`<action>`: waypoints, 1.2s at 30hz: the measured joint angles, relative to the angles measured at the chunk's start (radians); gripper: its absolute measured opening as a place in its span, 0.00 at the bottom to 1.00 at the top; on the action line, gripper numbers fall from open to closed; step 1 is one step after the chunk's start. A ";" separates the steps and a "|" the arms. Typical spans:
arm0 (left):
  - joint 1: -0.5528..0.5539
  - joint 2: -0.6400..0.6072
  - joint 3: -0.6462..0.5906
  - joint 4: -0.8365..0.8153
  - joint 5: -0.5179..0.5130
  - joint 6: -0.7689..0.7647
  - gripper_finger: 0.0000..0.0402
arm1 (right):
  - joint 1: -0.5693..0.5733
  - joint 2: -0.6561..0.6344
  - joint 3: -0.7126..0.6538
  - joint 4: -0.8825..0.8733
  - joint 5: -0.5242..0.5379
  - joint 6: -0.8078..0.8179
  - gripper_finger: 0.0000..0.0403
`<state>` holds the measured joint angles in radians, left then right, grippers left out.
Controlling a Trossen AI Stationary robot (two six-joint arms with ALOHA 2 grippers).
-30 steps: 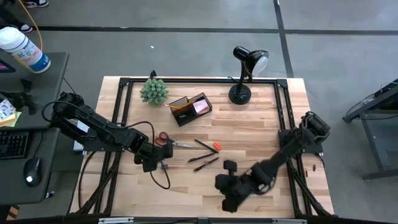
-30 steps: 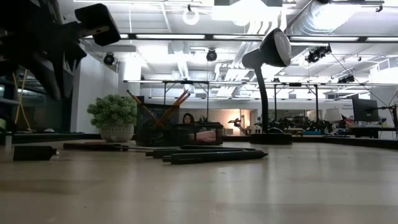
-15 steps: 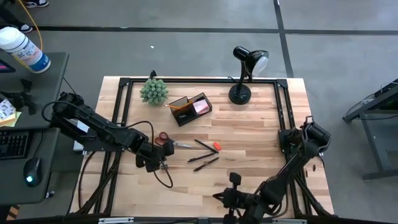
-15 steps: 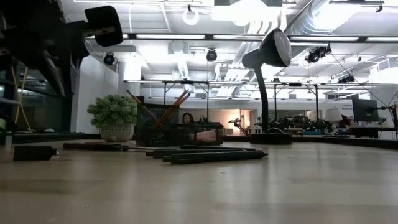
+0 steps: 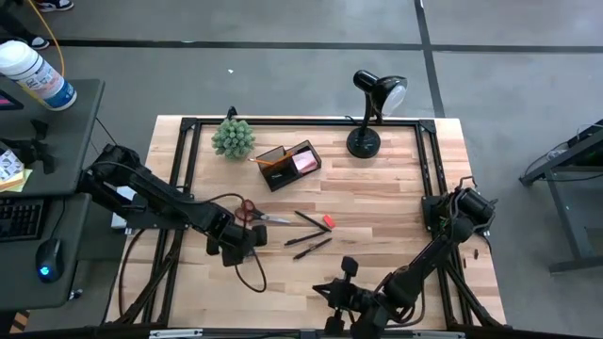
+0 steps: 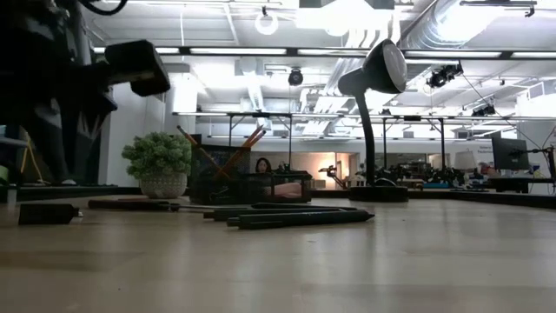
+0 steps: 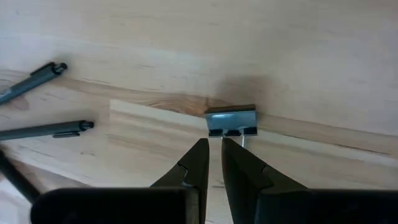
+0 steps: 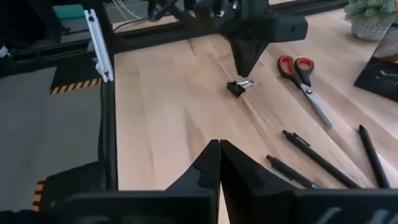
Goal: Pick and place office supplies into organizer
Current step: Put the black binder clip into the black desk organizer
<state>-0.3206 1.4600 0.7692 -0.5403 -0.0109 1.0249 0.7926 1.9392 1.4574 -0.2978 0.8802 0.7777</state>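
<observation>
Left hand (image 7: 214,163) sits low over the surface (image 5: 377,188), its fingers nearly together and poised above a black binder clip (image 7: 231,121) lying just beside the red-handled scissors (image 5: 252,213). Beyond the scissors lie black pens (image 5: 309,235) and a small red eraser (image 5: 328,222); past them stands the organizer (image 5: 288,165). Right hand (image 8: 219,163) hangs at the surface's near edge, fingers pressed shut, empty.

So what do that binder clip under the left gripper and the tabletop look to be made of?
Binder clip: apparently painted dark sheet metal with bright wire handles, which glint silver. Tabletop: pale wood, probably butcher block, with visible grain and joined strips under a smooth matte finish. The left gripper is nearly shut above the clip.
</observation>
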 joint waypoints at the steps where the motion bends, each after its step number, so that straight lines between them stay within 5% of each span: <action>1: 0.000 0.009 0.000 0.010 0.000 0.001 0.09 | -0.005 0.000 0.000 0.000 -0.005 0.000 0.00; 24: 0.064 0.089 0.000 -0.003 -0.038 0.044 0.09 | -0.067 0.000 0.000 0.026 -0.007 -0.053 0.00; 36: 0.108 0.088 0.003 -0.037 0.097 0.044 0.09 | -0.067 0.000 0.000 0.026 -0.008 -0.045 0.01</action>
<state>-0.2123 1.5482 0.7718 -0.5769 0.0863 1.0690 0.7258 1.9392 1.4574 -0.2718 0.8722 0.7330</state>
